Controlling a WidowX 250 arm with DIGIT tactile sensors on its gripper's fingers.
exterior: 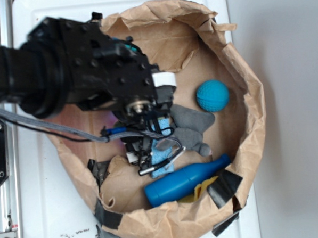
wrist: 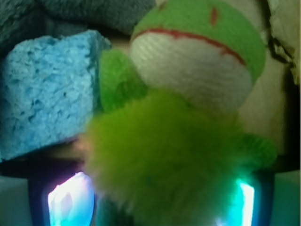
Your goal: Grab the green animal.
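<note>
The pincer (wrist: 155, 207) is open around the green animal (wrist: 178, 141), whose fuzzy lime body fills the gap between the two lit fingers (wrist: 70, 202) in the wrist view, white-and-green head pointing away. A blue sponge (wrist: 47, 94) sits just left of the toy, touching it. In the exterior view the arm hides the toy inside the brown paper nest (exterior: 249, 119), near the grey plush (exterior: 194, 125), blue ball (exterior: 212, 95) and blue bottle (exterior: 186, 182).

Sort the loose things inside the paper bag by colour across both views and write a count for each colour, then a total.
Blue: 3 (ball, bottle, sponge)
Grey: 1 (plush animal)
Green: 1 (green animal, right in front of the wrist camera)
Yellow: 1 (item beside the bottle)
Total: 6
</note>
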